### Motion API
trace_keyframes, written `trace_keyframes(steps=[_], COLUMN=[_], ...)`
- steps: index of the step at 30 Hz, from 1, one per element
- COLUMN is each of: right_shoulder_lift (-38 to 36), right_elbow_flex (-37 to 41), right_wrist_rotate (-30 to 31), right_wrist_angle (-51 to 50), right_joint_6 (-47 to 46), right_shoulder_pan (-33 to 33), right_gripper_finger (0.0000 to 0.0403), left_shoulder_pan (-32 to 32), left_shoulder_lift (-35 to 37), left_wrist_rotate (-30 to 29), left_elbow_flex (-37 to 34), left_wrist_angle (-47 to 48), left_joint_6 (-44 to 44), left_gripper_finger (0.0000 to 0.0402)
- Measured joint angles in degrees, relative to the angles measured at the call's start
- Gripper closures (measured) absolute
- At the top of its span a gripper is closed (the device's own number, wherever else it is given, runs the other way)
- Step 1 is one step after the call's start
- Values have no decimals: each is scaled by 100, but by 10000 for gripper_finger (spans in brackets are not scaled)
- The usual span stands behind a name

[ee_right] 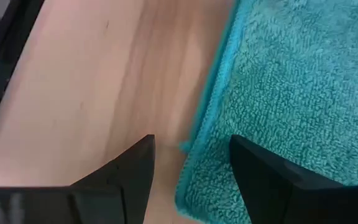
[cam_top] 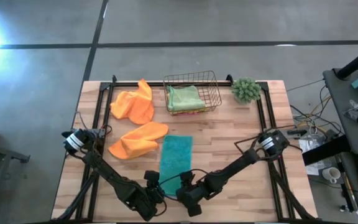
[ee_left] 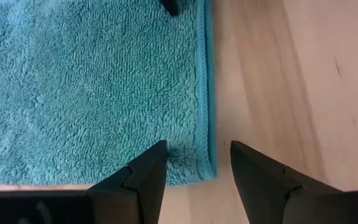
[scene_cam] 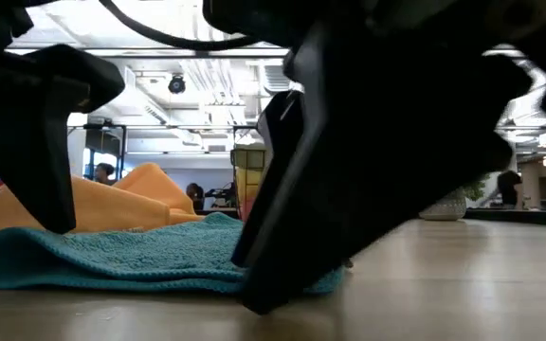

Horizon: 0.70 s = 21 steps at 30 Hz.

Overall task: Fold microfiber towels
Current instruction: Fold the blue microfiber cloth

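Teal towel (cam_top: 176, 157) lies flat in a long folded strip on the bench (cam_top: 241, 134), fuzzy texture. Both grippers, left (ee_left: 197, 163) and right (ee_right: 191, 163), sit at its near end, fingers spread.

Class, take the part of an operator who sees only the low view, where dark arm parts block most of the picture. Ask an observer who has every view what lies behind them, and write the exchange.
Operator: What is this teal cloth's shape?
Observer: The teal towel lies as a long flat strip on the table.
Operator: Where are the hands?
Observer: The left hand and right hand sit at its near end, each with open fingers straddling a corner.
Operator: Anything beyond the orange cloth?
Observer: Two orange towels lie crumpled, and a wire basket holds a light green towel.
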<state>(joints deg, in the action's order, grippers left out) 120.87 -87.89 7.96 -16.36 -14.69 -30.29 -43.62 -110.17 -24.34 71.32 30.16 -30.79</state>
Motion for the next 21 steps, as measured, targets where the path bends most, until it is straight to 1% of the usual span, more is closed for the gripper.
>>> trace_keyframes(steps=[2,5,10,12,15,21], right_shoulder_lift=[24,62,129,162,172,178], right_elbow_flex=[-25,-38,-46,-49,-49,-47], right_wrist_rotate=[197,305,333,368,434,543], right_wrist_angle=[-39,-113,-220,-229,-244,-404], right_joint_6=[-165,-422,-529,-638,-827,-1006], right_shoulder_pan=[15,55,117,121,152,316], right_gripper_finger=[204,204,205,211,232,294], left_shoulder_pan=[0,0,11,15,57,128], left_shoulder_lift=[0,0,28,35,39,39], left_wrist_rotate=[0,0,-27,-49,-53,-53], left_elbow_flex=[-75,-166,-467,-546,-638,-809], left_wrist_angle=[-2,19,-367,-489,-645,-935], left_joint_6=[0,6,-1,-13,-15,-9], left_gripper_finger=[240,240,240,240,240,240])
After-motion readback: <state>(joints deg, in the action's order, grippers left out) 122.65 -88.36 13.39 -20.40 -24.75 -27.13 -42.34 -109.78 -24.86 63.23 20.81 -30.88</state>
